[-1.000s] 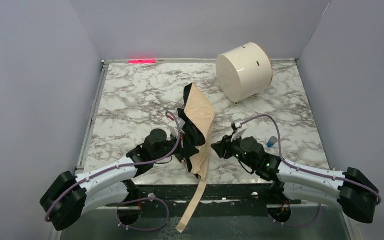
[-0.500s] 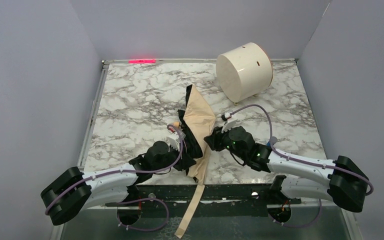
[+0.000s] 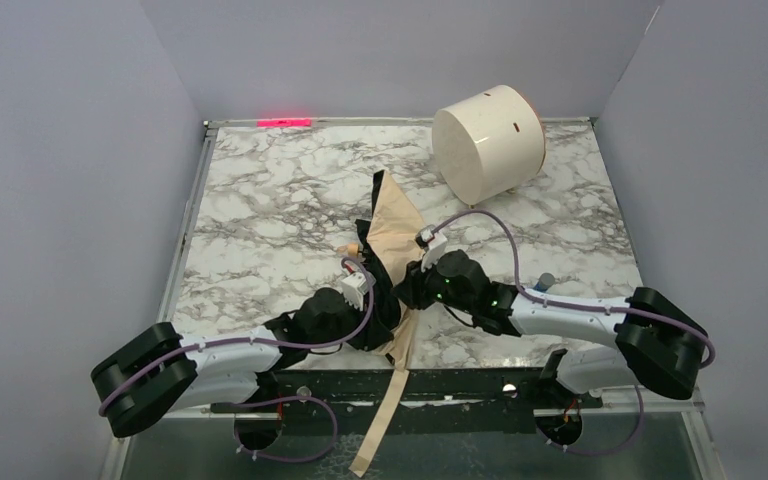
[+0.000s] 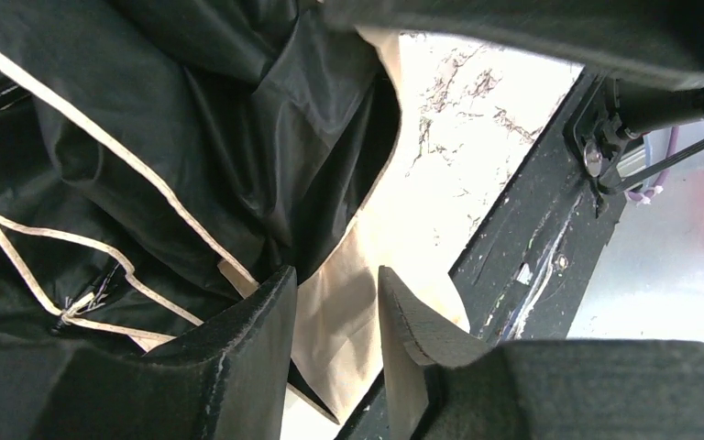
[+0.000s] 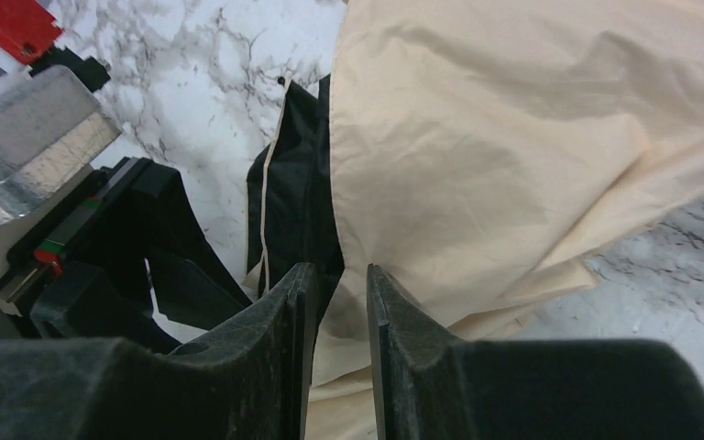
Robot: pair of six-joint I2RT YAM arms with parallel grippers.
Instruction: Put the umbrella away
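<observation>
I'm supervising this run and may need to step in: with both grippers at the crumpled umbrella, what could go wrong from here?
The strap hangs over the near edge of the table and may snag when the umbrella is lifted. The right gripper is at loose fabric, so it may pinch only cloth. The left gripper stands open, so the folds could slump apart.

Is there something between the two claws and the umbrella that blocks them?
Nothing visible blocks them. The left claw and the right claw are both directly at the fabric of the umbrella, one on each side. The white drum stands apart, at the far edge of the table.
</observation>
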